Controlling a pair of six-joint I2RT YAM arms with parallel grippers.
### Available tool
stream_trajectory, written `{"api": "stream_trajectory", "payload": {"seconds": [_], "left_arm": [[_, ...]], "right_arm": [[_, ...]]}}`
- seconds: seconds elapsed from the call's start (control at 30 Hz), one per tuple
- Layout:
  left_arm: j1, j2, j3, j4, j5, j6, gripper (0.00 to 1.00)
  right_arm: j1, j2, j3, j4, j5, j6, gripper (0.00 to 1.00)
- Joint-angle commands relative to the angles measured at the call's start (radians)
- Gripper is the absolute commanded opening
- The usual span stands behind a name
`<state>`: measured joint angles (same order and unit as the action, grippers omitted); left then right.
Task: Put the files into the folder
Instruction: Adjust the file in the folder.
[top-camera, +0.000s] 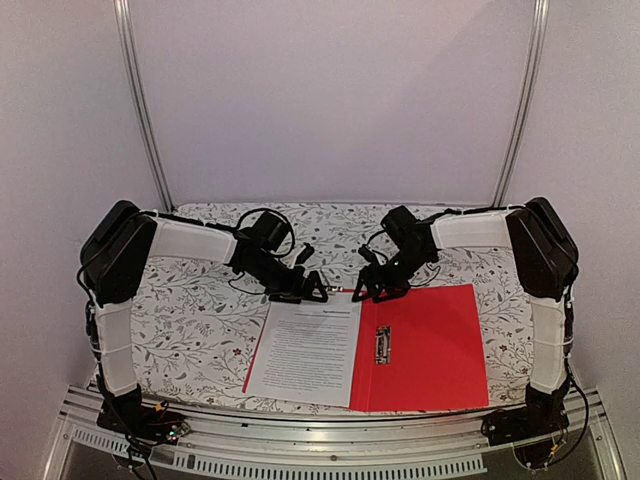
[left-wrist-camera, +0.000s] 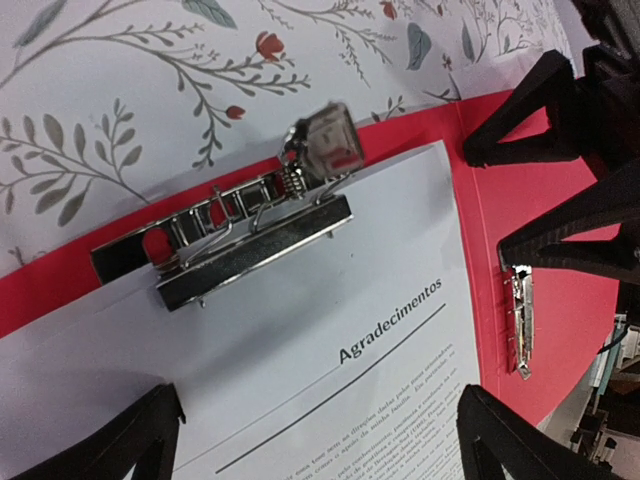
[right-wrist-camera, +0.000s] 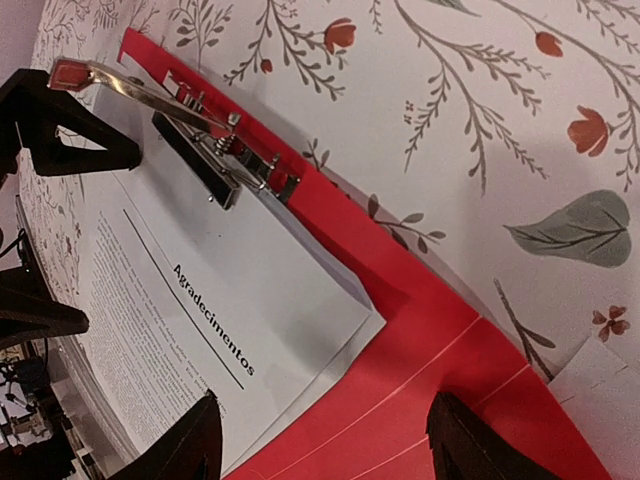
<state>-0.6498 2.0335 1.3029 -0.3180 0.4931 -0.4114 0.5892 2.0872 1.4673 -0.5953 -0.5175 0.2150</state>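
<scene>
The red folder (top-camera: 432, 345) lies open on the table. The files (top-camera: 305, 350), white printed sheets headed "Agradecimentos", cover its left half. A metal clip (left-wrist-camera: 250, 235) sits across the sheets' top edge, its red-tipped lever (right-wrist-camera: 72, 72) raised. My left gripper (top-camera: 305, 288) hovers open over the top of the files (left-wrist-camera: 330, 300), nothing between its fingers (left-wrist-camera: 135, 440). My right gripper (top-camera: 377, 288) hangs open above the sheets' corner (right-wrist-camera: 250, 290) and the bare red folder (right-wrist-camera: 430, 340), holding nothing.
A second, smaller metal clip (top-camera: 382, 345) runs along the folder's spine. The floral tablecloth (top-camera: 200, 320) covers the table. An aluminium rail (top-camera: 330, 440) runs along the near edge, and both arm bases stand at its corners.
</scene>
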Motion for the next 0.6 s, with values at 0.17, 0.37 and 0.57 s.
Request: {"api": "stream_trajectory", "payload": {"seconds": [0.17, 0.37, 0.57], "left_arm": [[-0.017, 0.023, 0.01, -0.023, 0.005, 0.013, 0.97], [-0.019, 0.027, 0.014, -0.023, 0.006, 0.013, 0.97], [-0.021, 0.041, 0.021, -0.022, 0.013, 0.011, 0.97]], "right_arm": [[0.013, 0.067, -0.03, 0.043, -0.024, 0.021, 0.7], [0.013, 0.073, -0.034, 0.045, -0.025, 0.018, 0.7], [0.013, 0.075, -0.036, 0.044, -0.023, 0.017, 0.7]]}}
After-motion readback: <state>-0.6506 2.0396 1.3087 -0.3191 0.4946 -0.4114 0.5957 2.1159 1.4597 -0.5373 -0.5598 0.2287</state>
